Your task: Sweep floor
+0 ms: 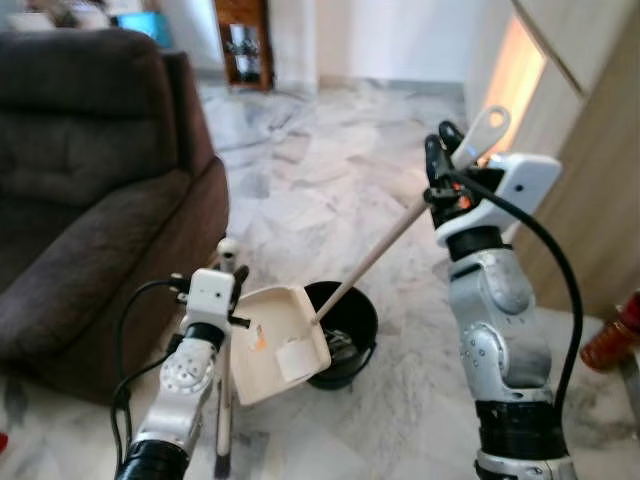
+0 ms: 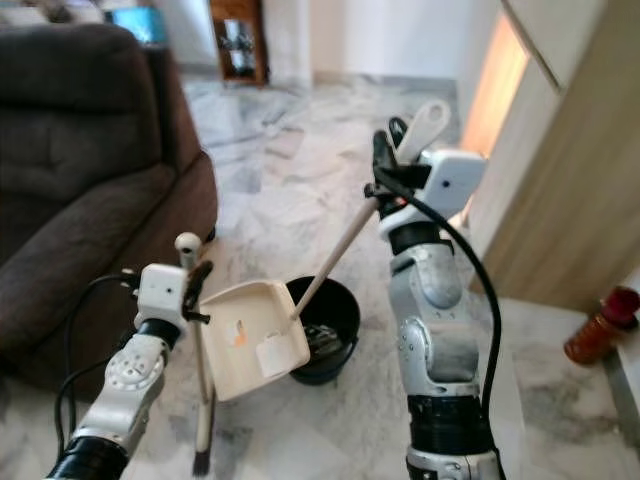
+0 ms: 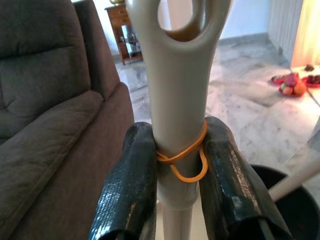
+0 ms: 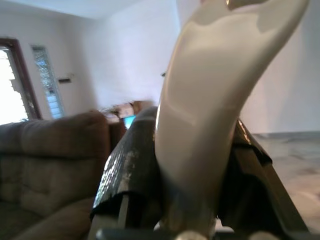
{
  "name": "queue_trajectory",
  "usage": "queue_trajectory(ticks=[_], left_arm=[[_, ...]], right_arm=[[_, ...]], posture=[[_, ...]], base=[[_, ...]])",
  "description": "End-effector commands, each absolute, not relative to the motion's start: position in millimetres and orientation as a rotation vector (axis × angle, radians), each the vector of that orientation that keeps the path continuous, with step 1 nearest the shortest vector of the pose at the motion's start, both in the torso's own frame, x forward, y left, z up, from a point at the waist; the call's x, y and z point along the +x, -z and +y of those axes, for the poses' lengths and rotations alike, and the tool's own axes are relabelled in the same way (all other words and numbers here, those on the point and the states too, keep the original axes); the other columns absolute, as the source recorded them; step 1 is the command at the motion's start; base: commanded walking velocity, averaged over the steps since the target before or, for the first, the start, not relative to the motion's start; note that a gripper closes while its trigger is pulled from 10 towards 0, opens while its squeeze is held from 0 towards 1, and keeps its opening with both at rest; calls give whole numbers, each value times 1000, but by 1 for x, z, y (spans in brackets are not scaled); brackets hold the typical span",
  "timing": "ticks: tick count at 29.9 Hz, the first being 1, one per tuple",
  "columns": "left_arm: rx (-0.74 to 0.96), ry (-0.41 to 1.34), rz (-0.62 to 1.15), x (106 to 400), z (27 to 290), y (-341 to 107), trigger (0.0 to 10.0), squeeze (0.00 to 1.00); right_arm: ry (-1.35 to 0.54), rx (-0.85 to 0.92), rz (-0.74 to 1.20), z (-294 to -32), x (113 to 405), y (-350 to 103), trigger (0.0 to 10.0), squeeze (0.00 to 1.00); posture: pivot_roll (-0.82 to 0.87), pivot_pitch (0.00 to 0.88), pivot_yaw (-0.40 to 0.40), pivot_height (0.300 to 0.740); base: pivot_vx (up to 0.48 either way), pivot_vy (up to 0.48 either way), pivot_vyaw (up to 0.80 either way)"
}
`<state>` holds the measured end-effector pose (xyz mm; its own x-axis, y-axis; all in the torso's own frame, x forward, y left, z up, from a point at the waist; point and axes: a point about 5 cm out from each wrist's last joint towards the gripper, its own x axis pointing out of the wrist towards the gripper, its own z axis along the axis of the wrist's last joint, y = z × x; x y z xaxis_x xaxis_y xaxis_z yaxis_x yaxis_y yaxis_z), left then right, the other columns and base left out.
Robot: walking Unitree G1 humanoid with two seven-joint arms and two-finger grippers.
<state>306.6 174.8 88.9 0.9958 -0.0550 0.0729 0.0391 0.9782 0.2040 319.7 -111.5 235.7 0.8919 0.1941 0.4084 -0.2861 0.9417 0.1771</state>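
Note:
A cream dustpan (image 1: pixel 280 340) hangs tilted, its handle side over a black bin (image 1: pixel 350 335) on the marble floor. A white scrap (image 1: pixel 293 358) and a small orange bit lie in the pan. Its long handle (image 1: pixel 375 258) runs up to my right gripper (image 1: pixel 445 165), which is shut on the handle's top end (image 4: pixel 210 100). My left gripper (image 1: pixel 232 285) is shut on a slim beige broom handle (image 3: pixel 177 125) with an orange rubber band (image 3: pixel 185 160) around it. The broom (image 1: pixel 224 400) stands upright just left of the dustpan, its brush end near the floor.
A dark brown sofa (image 1: pixel 90 200) stands close on the left. A wooden cabinet wall (image 1: pixel 600 200) rises on the right, with a red object (image 1: pixel 612 340) at its foot. A wooden shelf (image 1: pixel 243 40) stands at the far wall. Open marble floor lies ahead.

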Motion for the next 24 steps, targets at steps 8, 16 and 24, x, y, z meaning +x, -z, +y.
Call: queue_trajectory(ticks=[8, 16, 24], left_arm=[[214, 71, -132, 311, 166, -99, 10000, 0], [214, 71, -135, 311, 166, -100, 10000, 0], [212, 75, -134, 311, 165, -99, 10000, 0]], right_arm=[[-237, 269, -485, -119, 316, -255, 10000, 0], [-196, 265, -524, -123, 316, -261, 10000, 0], [-175, 253, -534, -125, 316, -262, 10000, 0]], posture=[[113, 0, 15, 740], [113, 0, 14, 740], [111, 0, 15, 740]], base=[[254, 0, 0], [255, 0, 0], [256, 0, 0]])
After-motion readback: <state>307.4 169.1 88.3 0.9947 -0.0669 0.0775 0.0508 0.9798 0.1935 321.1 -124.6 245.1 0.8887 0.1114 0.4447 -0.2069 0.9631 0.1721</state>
